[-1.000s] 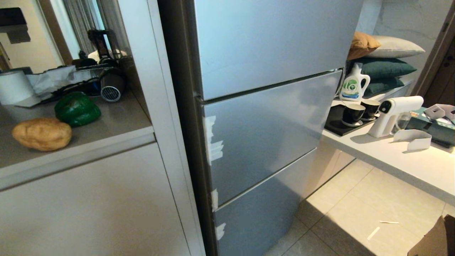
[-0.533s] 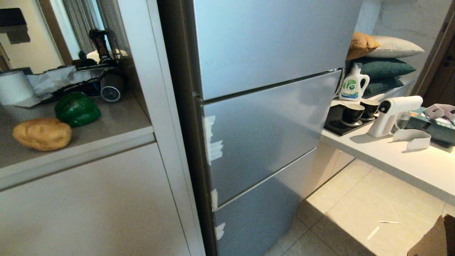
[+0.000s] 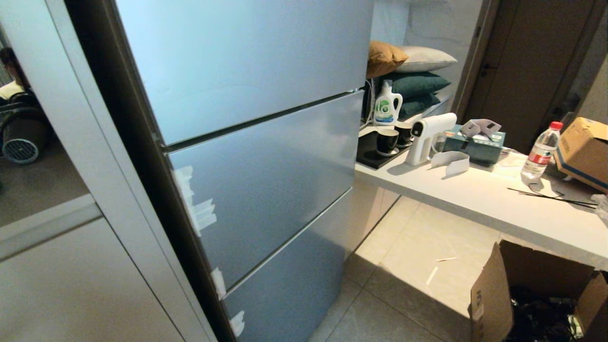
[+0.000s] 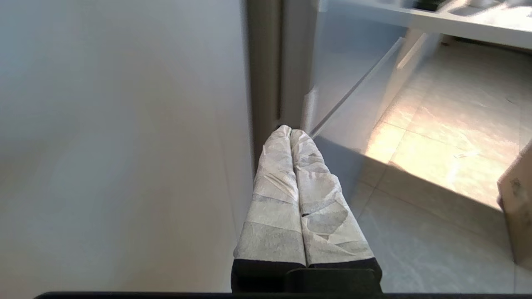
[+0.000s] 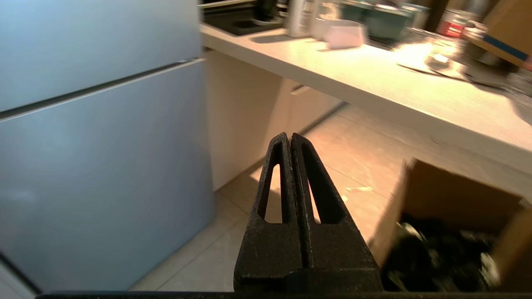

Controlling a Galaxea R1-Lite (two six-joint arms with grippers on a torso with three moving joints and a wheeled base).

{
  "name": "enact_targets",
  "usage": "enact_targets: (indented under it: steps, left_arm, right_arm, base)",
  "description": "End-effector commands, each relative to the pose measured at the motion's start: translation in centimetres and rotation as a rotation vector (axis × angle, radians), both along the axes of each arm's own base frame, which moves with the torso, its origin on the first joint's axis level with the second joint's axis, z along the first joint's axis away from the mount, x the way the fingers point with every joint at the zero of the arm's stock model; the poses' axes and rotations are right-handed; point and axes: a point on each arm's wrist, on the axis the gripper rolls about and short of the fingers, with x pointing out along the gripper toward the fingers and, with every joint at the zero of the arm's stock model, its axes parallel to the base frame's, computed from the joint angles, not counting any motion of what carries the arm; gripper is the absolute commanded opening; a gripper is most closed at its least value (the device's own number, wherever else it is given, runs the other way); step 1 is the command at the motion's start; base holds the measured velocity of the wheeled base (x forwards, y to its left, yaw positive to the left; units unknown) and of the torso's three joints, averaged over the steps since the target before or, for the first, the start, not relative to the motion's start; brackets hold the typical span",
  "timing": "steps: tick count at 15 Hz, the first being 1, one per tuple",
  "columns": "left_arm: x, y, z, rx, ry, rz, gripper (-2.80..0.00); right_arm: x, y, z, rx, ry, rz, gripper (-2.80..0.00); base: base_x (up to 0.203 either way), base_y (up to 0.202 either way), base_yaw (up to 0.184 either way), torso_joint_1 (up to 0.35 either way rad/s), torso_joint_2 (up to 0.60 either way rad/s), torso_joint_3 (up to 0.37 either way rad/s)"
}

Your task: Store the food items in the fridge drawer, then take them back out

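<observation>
The blue-grey fridge (image 3: pixel 237 61) fills the middle of the head view with all its fronts shut. The fridge drawer is hidden behind the shut middle front (image 3: pixel 270 185). The food items are out of view. Neither arm shows in the head view. In the left wrist view my left gripper (image 4: pixel 289 131) is shut, its white-wrapped fingers pressed together with nothing between them, low by the seam between the pale cabinet and the fridge (image 4: pixel 345 62). In the right wrist view my right gripper (image 5: pixel 289 136) is shut and empty, near the fridge's lower right corner (image 5: pixel 95 137).
A pale cabinet (image 3: pixel 71 285) stands left of the fridge. On the right a white counter (image 3: pixel 475 199) carries a detergent bottle (image 3: pixel 385 107), cups, a white spray gun (image 3: pixel 425 137), a water bottle (image 3: pixel 539 152) and a carton. An open cardboard box (image 3: pixel 489 294) sits on the tiled floor.
The whole head view has swung to the right, so the camera has moved. The potato and green pepper on the left shelf have left the picture; more of the counter and floor box now shows.
</observation>
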Motion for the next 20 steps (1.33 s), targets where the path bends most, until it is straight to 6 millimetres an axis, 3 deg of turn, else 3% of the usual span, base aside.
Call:
enact_targets:
  steps: [1, 3, 4, 6, 8, 10, 14, 18, 20]
  left_arm:
    - [0.0, -0.1, 0.1, 0.047, -0.004, -0.025, -2.8]
    - [0.1, -0.1, 0.6, 0.084, 0.012, -0.052, -2.8]
    - [0.0, -0.2, 2.0, 0.071, -0.004, -0.071, -2.8]
    - [0.6, -0.2, 7.1, 0.014, -0.019, -0.112, -2.8]
    - [2.8, -0.3, 11.3, -0.02, 0.033, -0.149, -2.8]
    - [5.7, -0.6, 13.4, -0.041, 0.115, -0.209, -2.8]
    - [11.3, -1.3, 14.4, -0.06, 0.238, -0.272, -2.8]
    - [13.9, -2.1, 14.1, 0.001, 0.28, -0.2, -2.8]
    - [15.3, -3.6, 13.6, 0.038, 0.297, -0.176, -2.8]
  right_arm:
    - [0.2, 0.0, -0.8, 0.003, 0.029, -0.001, -2.8]
    - [0.2, 0.0, -0.8, 0.007, 0.029, -0.001, -2.8]
    - [0.2, 0.0, -0.8, 0.017, 0.028, 0.0, -2.8]
    - [0.2, 0.0, -0.8, 0.024, 0.028, -0.001, -2.8]
    - [0.2, 0.0, -0.8, 0.027, 0.028, -0.002, -2.8]
    - [0.2, 0.0, -0.8, 0.037, 0.027, -0.002, -2.8]
    - [0.2, 0.0, -0.8, 0.046, 0.026, -0.002, -2.8]
    - [0.2, 0.0, -0.8, 0.045, 0.026, -0.001, -2.8]
    - [0.3, 0.0, -0.9, 0.046, 0.027, -0.002, -2.8]
  base:
    - [-0.002, 0.003, -0.055, 0.004, 0.0, 0.004]
    - [0.0, 0.0, 0.0, 0.0, 0.0, 0.0]
    - [0.0, 0.0, 0.0, 0.0, 0.0, 0.0]
    - [0.0, 0.0, 0.0, 0.0, 0.0, 0.0]
    - [0.0, 0.0, 0.0, 0.0, 0.0, 0.0]
    - [0.0, 0.0, 0.0, 0.0, 0.0, 0.0]
    - [0.0, 0.0, 0.0, 0.0, 0.0, 0.0]
    - [0.0, 0.0, 0.0, 0.0, 0.0, 0.0]
    - [0.0, 0.0, 0.0, 0.0, 0.0, 0.0]
